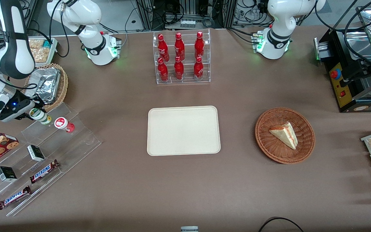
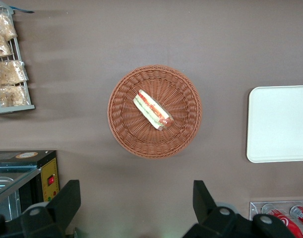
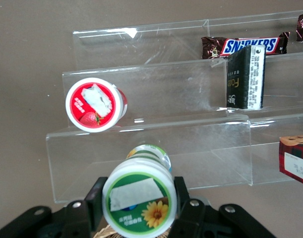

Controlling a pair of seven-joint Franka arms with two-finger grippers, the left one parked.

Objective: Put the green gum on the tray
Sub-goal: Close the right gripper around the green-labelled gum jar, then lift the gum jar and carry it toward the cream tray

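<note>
Jaws are closing on the green gum at left of the front frame; a tilted hold may slip or knock the red-lidded bottle before the tray.

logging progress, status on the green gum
Gripper closing on gum, above the acrylic stand, beside the red gum. Tray bare, gum not on it yet. Nothing in the way.
</note>
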